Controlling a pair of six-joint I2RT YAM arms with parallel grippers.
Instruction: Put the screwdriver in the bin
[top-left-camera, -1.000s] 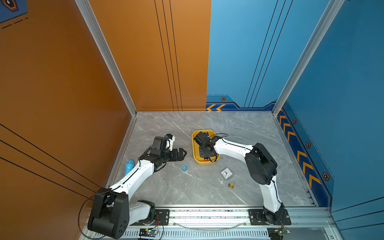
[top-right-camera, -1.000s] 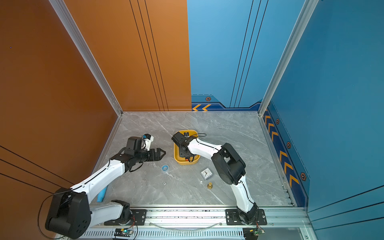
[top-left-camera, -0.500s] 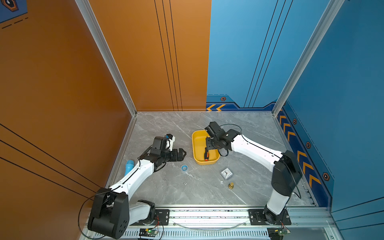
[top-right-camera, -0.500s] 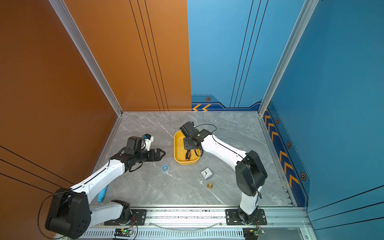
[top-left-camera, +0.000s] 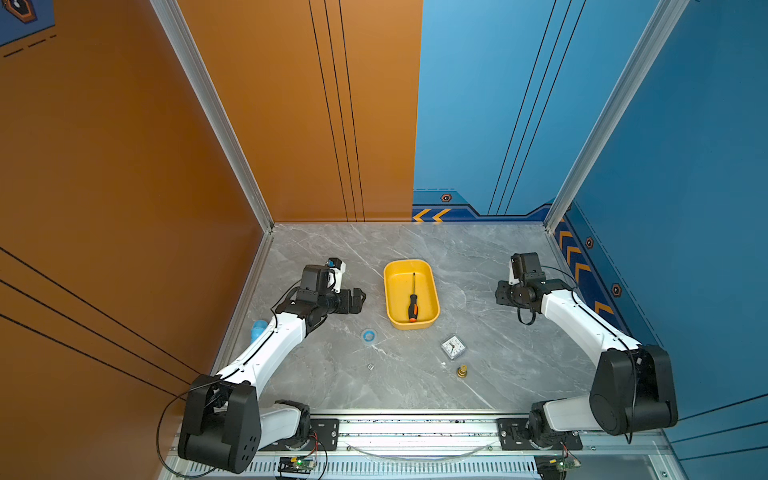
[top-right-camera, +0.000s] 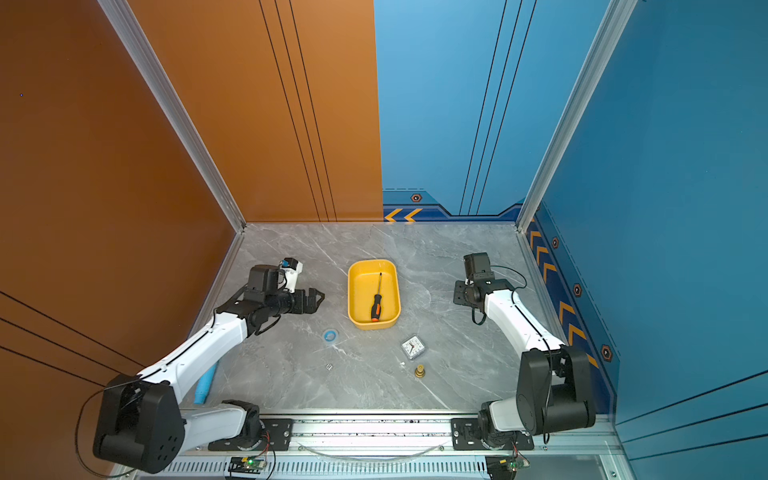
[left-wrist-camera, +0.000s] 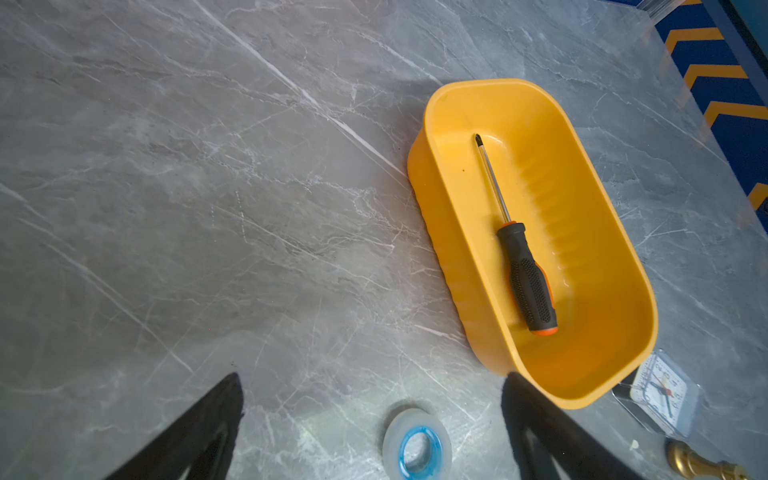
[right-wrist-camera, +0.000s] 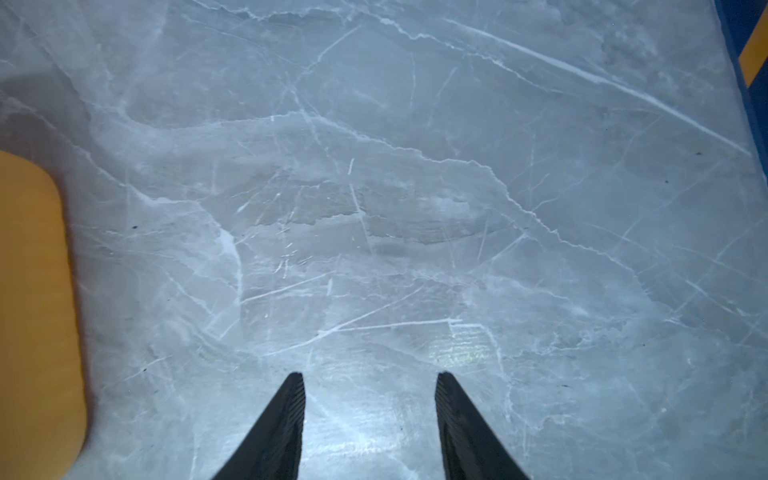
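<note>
Since a second ago the right gripper (top-left-camera: 503, 293) has left the bin (top-left-camera: 388, 291) and now hangs over bare table at 3 o'clock from it, well apart. In the right wrist view its fingers (right-wrist-camera: 291, 407) stand partly apart with only the grey table between them, so it holds nothing.

In both top views the screwdriver (top-left-camera: 412, 300) lies flat inside the bin (top-right-camera: 352, 291), free of both grippers. Its tip points to 12 o'clock and its orange butt end to 6 o'clock, close to the near wall. The left wrist view shows the screwdriver (left-wrist-camera: 524, 274) resting on the bin's floor.

At 9 o'clock from the bin, the left gripper (top-left-camera: 357, 300) has moved slightly to the left. Its fingers (left-wrist-camera: 216, 411) are wide apart and hold nothing.

A tape roll (top-left-camera: 369, 335) lies at 7 o'clock from the bin and a small clock (top-left-camera: 453, 347) at 5 o'clock. A brass fitting (top-left-camera: 462, 371) stands just on the near side of the clock.
</note>
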